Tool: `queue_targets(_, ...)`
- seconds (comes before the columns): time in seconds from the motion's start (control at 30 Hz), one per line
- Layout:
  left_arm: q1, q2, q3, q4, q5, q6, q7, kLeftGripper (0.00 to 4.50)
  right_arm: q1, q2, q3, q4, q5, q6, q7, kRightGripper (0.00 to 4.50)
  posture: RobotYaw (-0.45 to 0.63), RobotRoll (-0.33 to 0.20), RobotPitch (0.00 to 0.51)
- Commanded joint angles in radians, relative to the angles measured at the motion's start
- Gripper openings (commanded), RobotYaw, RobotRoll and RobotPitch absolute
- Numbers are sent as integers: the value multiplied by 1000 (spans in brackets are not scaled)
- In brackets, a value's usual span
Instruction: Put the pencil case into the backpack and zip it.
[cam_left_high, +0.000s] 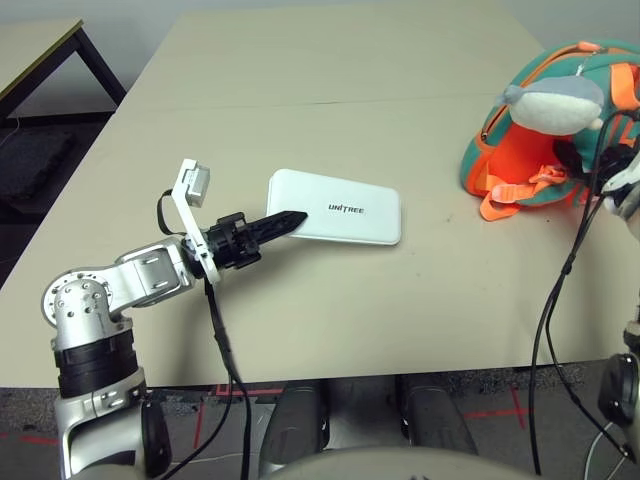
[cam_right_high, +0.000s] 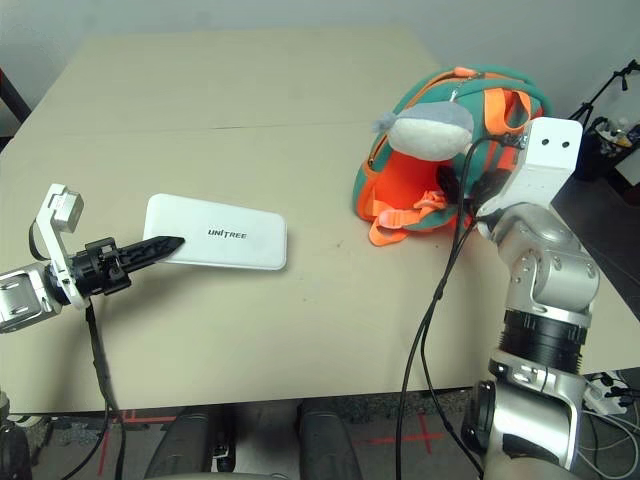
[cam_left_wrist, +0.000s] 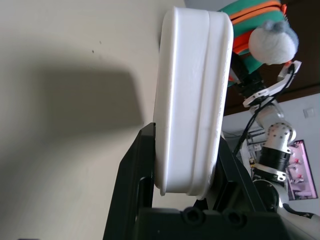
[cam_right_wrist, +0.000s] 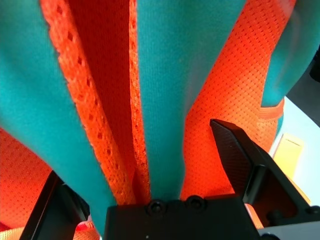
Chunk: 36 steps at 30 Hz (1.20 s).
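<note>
White hard pencil case (cam_left_high: 335, 207) with dark UNITREE lettering, held level above the beige tabletop (cam_left_high: 330, 90), left of centre, well apart from the backpack (cam_right_high: 440, 150); near short end pinched between the two black fingers of the left hand (cam_left_high: 288, 222), one finger against each broad face as seen along the left wrist view (cam_left_wrist: 190, 100). Left silver forearm low over the tabletop, hand level and aimed toward the right. Teal-green backpack with orange panel and orange straps (cam_right_high: 405, 215) standing at the far right side of the tabletop, straps spilling onto the surface in front of it; grey-white plush toy (cam_right_high: 425, 128) hanging against its upper front. Right hand (cam_right_wrist: 150, 150) pushed up against the backpack's right side, fingers (cam_right_wrist: 240, 150) spread wide, teal fabric and orange mesh bulging between them right down to the palm; cannot tell whether the cloth is actually gripped. Black cables (cam_right_high: 440, 290) draped from the right wrist down over the tabletop edge. Dark-framed second table (cam_left_high: 40, 55) at the far left, beyond the tabletop
</note>
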Motion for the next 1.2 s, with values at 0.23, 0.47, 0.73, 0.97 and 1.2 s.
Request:
queue_targets(0.23,-8,71,-81,10,-50,-75,-17,1359,43,-3,-13,-103,44,35,10,1792,46,0,121)
queue_targets(0.47,-55,99,-128,68,-10,-79,-71,1359,54,-7,-100,-458,297,498,1,1352,-20,0,106)
queue_targets(0.73,-213,103,-191,226,145,-56,-211,1359,88,-172,-308,-724,891,989,47,1329,-142,0,90)
queue_targets(0.97,-353,94,-247,382,342,-48,-396,1359,602,-594,-488,-715,1676,648,-252,1321,-241,0,86)
queue_targets(1.2,-429,69,-275,476,502,-53,-546,1359,1070,-625,-723,-895,1688,346,-78,1318,-304,0,90)
